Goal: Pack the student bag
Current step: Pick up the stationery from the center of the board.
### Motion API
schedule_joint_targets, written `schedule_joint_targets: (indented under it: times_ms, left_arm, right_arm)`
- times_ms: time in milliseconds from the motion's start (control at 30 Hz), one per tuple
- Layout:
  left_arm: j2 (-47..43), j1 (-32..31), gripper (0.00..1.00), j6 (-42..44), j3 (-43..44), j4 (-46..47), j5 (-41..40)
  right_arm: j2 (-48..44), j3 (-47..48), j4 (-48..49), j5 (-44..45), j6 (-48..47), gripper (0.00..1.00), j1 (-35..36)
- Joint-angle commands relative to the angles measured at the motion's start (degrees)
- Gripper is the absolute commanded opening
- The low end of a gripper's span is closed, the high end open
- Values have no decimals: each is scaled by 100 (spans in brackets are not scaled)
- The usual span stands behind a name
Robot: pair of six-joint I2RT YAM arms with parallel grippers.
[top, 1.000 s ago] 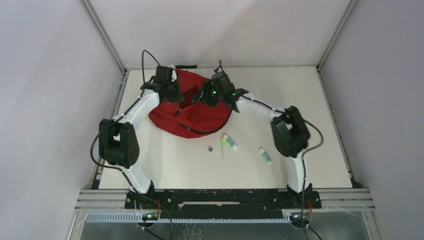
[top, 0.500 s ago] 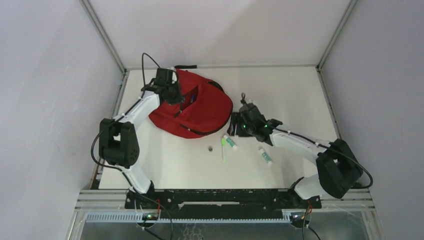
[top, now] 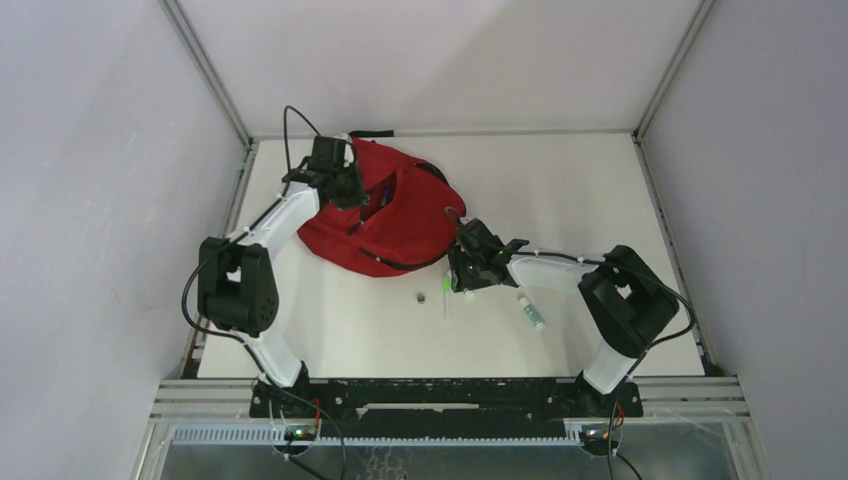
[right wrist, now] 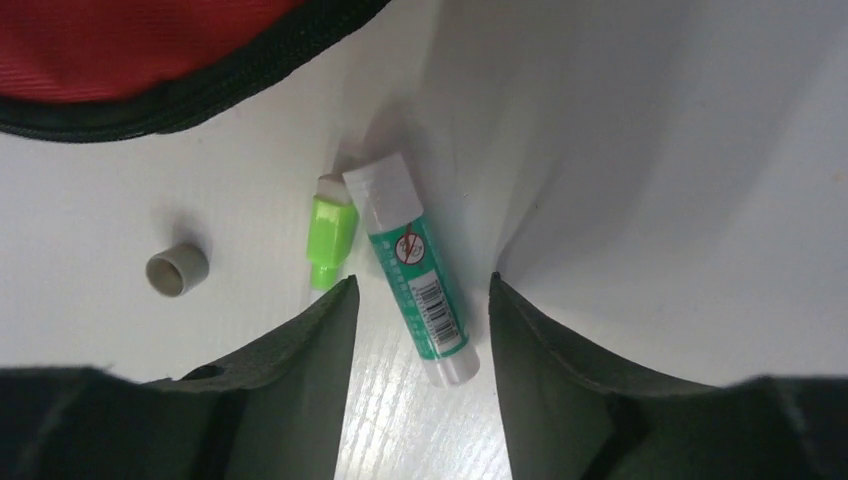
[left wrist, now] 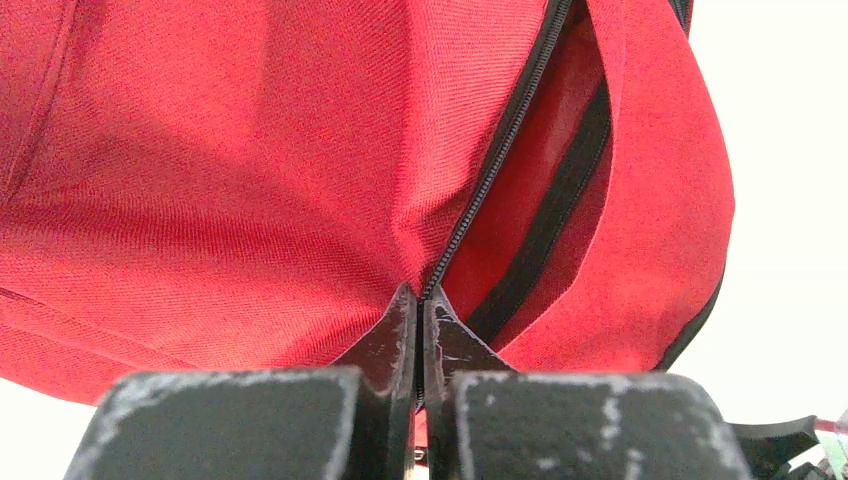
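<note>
The red student bag (top: 400,215) lies at the back left of the table, its opening held up. My left gripper (top: 345,187) is shut on the bag's black zip edge (left wrist: 500,150), with red fabric (left wrist: 200,180) filling the left wrist view around its fingertips (left wrist: 420,300). My right gripper (top: 463,270) hangs open just off the bag's near right rim. A green-and-white glue stick (right wrist: 415,275) lies on the table between its fingers (right wrist: 310,340), untouched. A bright green marker (right wrist: 332,232) lies beside the stick.
A small grey cap (top: 421,297) (right wrist: 177,270) lies left of the marker (top: 447,303). A second glue stick (top: 531,311) rests further right. The bag's black-trimmed rim (right wrist: 150,110) runs just beyond the items. White walls and metal frame posts enclose the table.
My right arm has swung from the bag's opening out and down to the table, and now sits over the glue stick. The left arm and bag have stayed put.
</note>
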Motion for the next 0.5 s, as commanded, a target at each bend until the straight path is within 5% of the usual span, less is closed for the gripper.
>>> schedule_joint_targets:
  times_ms: [0,267,467]
  left_arm:
    - [-365,7,0,-78,1,51,208]
    - [-377,3,0,-44,4,32,201]
    - [-400,7,0,-39,47,19,235]
  right_arm:
    - [208,211,275,96,-129,55,-106]
    - [1,211,-49,415,-48,17,-144]
    - [-961,457,-174,228,144,11,-192]
